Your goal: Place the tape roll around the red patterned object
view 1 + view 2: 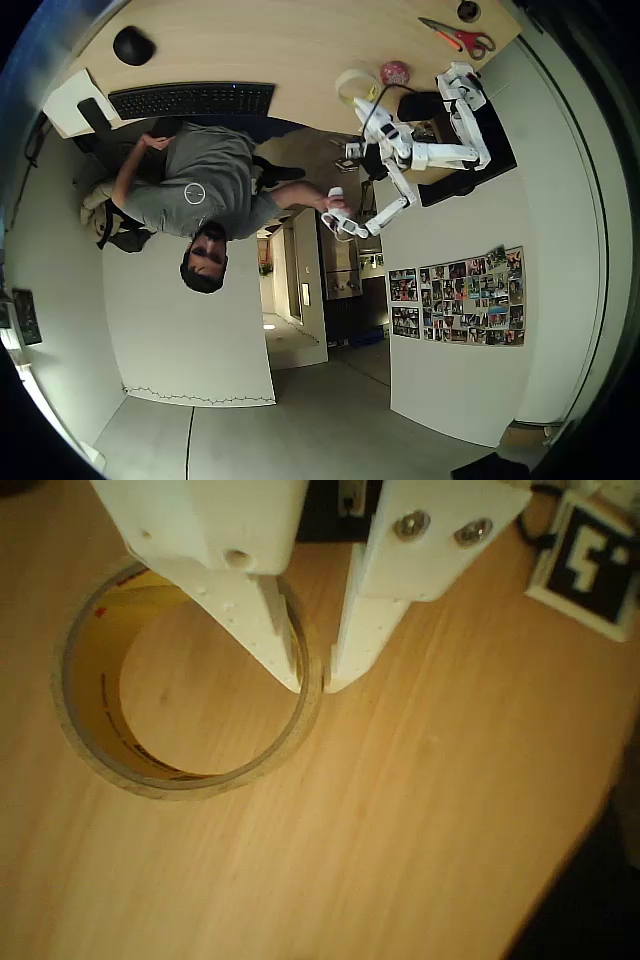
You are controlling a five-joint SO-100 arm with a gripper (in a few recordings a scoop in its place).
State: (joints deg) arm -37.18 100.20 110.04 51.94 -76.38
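White fingers (285,650) fill the wrist view, pinched narrow over the tape roll's (185,680) wall, one inside the ring, one outside. It looks gripped, though lying flat on the wooden table (420,810). From overhead, the red patterned object (394,72) sits just beside it. I'd lift level, centre the hole above the ball, then lower.

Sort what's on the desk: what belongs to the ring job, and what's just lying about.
For the job:
tape roll, its wall pinched by the tool
red patterned object

Lying about:
scissors
keyboard
mouse
marker tag
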